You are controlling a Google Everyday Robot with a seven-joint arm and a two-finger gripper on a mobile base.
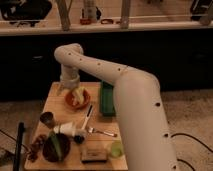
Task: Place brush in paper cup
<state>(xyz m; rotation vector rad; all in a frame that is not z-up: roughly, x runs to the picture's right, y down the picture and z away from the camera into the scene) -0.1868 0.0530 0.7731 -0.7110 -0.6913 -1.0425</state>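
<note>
The brush (88,116), a slim pale stick with a dark section, lies on the wooden table (54,96) near the middle. The white paper cup (64,128) appears to lie on its side left of the brush's near end. My gripper (70,90) hangs from the white arm at the table's far side, over the left rim of an orange bowl (78,99), well behind the brush and the cup. It holds nothing that I can see.
A grey metal cup (47,118) stands left of the paper cup. A silver fork (102,132) lies right of it. A green box (106,100) sits at the right edge. A dark bowl (55,147), a brown block (94,154) and a green fruit (116,149) line the front.
</note>
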